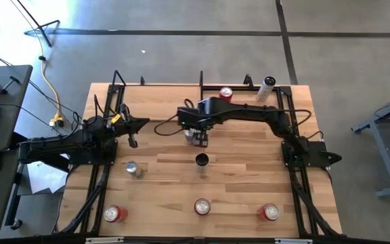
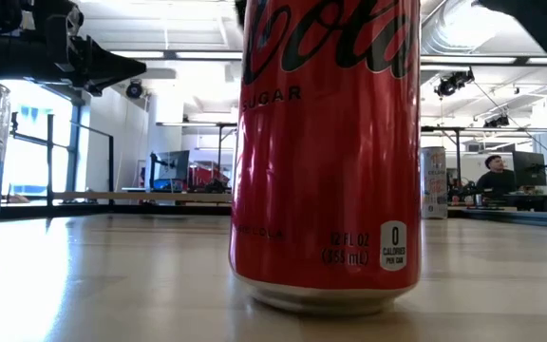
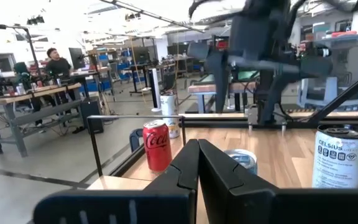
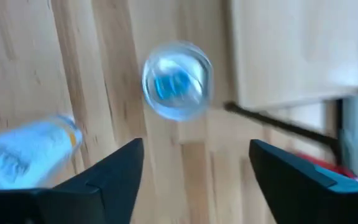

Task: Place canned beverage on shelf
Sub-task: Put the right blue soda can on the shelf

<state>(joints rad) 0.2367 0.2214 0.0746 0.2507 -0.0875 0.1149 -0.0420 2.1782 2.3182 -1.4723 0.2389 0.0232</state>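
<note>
Right claw point(image 1: 196, 137) hung open at frame centre above table point(image 1: 249, 176); left claw point(image 1: 133, 141) closed, empty, centre-left.

The table point(image 1: 249, 176) is pale plank wood with a smooth, faintly shiny finish that mirrors the light in the low view, and it sits in a thin black metal frame point(image 1: 296, 203). The red can point(image 2: 326, 152) closest to the low camera is glossy painted metal with a bare silvery rim at its base; the white can point(image 3: 339, 155) looks smoother and less shiny. Both arms and the left gripper point(image 3: 197, 171) are dark matt plastic or metal.
</note>
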